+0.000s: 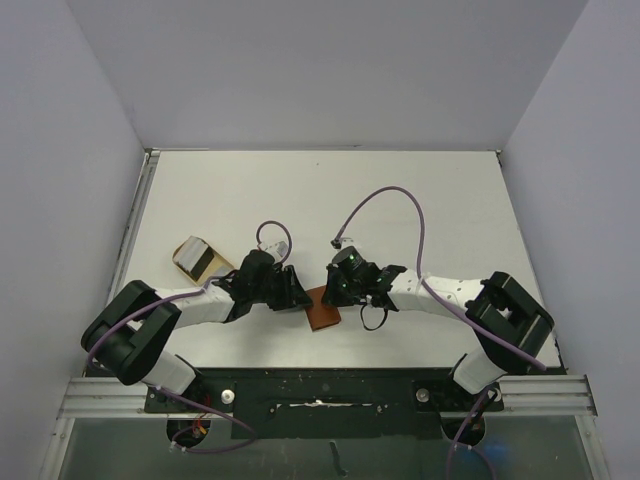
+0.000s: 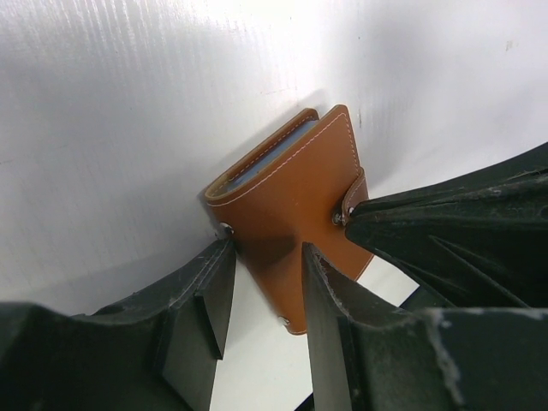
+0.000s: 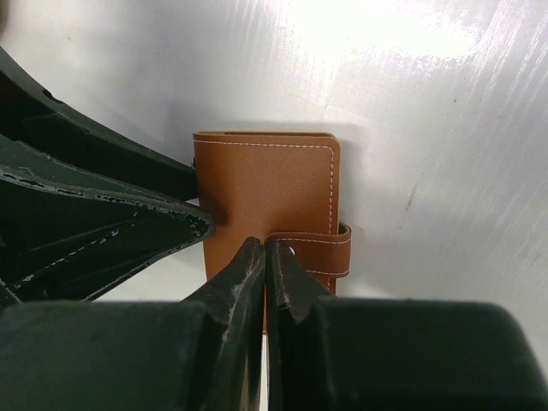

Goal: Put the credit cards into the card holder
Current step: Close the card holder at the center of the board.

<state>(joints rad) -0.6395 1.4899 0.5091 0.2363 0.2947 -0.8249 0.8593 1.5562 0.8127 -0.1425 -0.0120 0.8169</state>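
Brown card holder (image 2: 287, 205), blue-edged only from left-wrist; left claw (image 2: 266, 248) spread, right claw (image 3: 264, 244) closed.

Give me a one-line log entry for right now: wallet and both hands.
wallet: closed, on table | left hand: open, over wallet's corner | right hand: shut, tips at wallet beside strap

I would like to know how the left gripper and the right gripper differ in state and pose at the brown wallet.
The left gripper has its jaws apart; the right gripper has them shut. The left gripper's tips are at the edge of the card holder away from the snap strap; the right gripper's closed tip is right beside that strap. They come in from opposite sides. Both are at the closed card holder lying on the table.
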